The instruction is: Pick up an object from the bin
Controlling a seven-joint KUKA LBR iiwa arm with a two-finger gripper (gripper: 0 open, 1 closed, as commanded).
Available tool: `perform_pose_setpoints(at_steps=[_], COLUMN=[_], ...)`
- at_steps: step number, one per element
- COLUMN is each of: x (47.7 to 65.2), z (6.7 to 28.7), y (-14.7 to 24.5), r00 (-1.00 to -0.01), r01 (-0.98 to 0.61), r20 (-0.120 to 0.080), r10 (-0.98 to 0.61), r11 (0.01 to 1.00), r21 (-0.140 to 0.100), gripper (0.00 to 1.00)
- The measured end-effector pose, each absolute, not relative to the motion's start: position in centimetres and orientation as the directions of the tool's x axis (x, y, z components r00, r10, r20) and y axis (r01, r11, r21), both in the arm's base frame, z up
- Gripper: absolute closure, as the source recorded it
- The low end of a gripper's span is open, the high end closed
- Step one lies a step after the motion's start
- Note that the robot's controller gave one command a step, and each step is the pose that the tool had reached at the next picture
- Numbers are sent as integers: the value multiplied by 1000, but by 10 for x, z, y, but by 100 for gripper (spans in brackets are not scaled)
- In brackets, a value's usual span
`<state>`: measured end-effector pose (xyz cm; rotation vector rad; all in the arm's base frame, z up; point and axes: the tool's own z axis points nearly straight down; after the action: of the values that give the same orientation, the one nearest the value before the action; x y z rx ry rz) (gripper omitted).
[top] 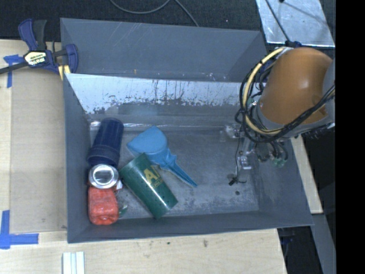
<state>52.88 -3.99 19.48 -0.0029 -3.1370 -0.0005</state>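
My gripper (235,179) hangs low over the bare right part of the bin floor, its thin fingers pointing down with nothing between them. The nearest loose thing is a light blue scoop (155,146) with a handle pointing toward the gripper, well to its left. Against the scoop lies a dark green can (147,185) with a yellow letter, tilted on its side.
Along the left wall lie a dark blue cylinder (107,139), a silver-topped can (103,176) and a red strawberry-like toy (102,206). The arm with its orange dome and cables stands over the bin's right wall.
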Motion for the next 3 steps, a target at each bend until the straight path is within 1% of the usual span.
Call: perform_pose_setpoints(at_steps=[1,2,3], x=[531,543,552], z=[199,145,131], y=[-40,-7,10], r00=[-1000,-996,-999], r01=[1,91,-33], r20=[-4,-6,-1], r10=[1,91,-33], r11=[1000,996,999], r21=[0,0,-1], gripper=[0,0,0])
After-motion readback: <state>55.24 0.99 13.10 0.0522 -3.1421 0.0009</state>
